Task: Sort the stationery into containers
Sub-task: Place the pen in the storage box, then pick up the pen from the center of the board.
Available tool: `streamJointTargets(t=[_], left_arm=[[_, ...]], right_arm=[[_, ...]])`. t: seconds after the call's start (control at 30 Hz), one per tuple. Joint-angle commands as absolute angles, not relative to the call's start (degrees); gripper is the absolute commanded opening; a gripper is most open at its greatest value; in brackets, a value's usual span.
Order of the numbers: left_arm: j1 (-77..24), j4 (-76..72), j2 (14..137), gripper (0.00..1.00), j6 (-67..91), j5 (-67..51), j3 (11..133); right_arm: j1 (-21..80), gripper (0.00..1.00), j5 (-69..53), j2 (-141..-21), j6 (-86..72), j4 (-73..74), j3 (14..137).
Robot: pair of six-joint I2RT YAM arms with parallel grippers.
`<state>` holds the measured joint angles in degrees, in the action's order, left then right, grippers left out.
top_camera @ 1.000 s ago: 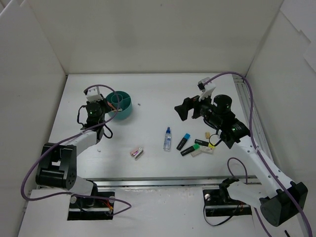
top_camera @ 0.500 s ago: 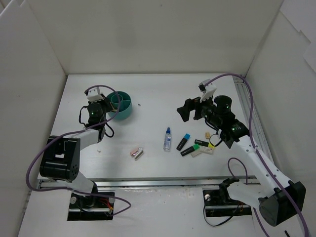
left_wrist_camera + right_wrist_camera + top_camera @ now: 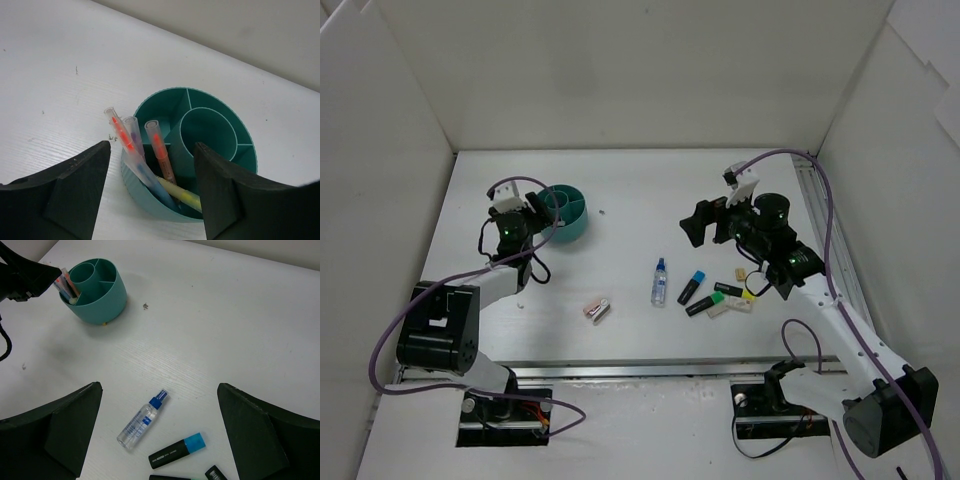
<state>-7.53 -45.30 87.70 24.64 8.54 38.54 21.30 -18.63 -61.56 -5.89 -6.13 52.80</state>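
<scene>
The teal tub [image 3: 576,226] stands at the back left. My left gripper [image 3: 538,207] hangs open at its left rim. In the left wrist view the jaws [image 3: 152,200] straddle the tub's near wall [image 3: 145,197]. Two orange pens [image 3: 161,150], a purple pen [image 3: 121,134] and a yellow pen [image 3: 185,196] lie loose in that near compartment. My right gripper [image 3: 698,222] is open above the table, over a blue-capped bottle [image 3: 142,420] and a blue highlighter [image 3: 177,451]. More highlighters [image 3: 710,302] and small erasers [image 3: 740,273] lie to the right of the bottle [image 3: 659,281].
A pink eraser [image 3: 597,310] lies alone near the front, between the arms. White walls close in the table on three sides. A metal rail [image 3: 820,230] runs along the right edge. The tub's round middle cup [image 3: 207,132] holds nothing.
My left gripper has opened at the tub's rim, and the pen it carried now rests in the near compartment. The right arm has hardly moved.
</scene>
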Motion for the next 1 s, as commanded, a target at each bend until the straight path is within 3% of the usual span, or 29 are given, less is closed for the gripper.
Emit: streamJointTargets(t=[0.0,0.27,0.33,0.37,0.57,0.73,0.97], left_arm=[[-7.12,-47.03,83.42,0.63,24.53,8.97,39.90],[-7.65,-42.72,78.50,0.78,23.47,7.30,41.13],[-8.17,-39.92,76.39,0.97,23.47,7.21,41.57],[-8.17,-38.08,73.94,1.00,23.21,6.16,42.44],[-9.49,-1.56,68.38,1.00,22.42,0.71,57.56],[-12.03,5.18,60.76,1.00,22.94,-7.73,53.97],[-14.50,12.56,50.63,0.99,26.98,-8.88,47.29]], right_arm=[[20.83,0.98,-19.69,-60.91,-5.80,-9.23,52.56],[20.65,0.98,-17.85,-59.50,-7.03,-8.09,51.86],[20.74,0.98,-16.27,-59.85,-8.17,-7.30,52.03],[20.57,0.98,-14.00,-60.20,-9.83,-5.29,52.81],[20.30,0.98,-5.98,-67.75,-19.76,4.64,55.63],[20.39,0.98,-2.83,-70.39,-26.52,5.88,53.97],[26.27,0.94,5.54,-78.30,-32.34,10.11,53.88]])
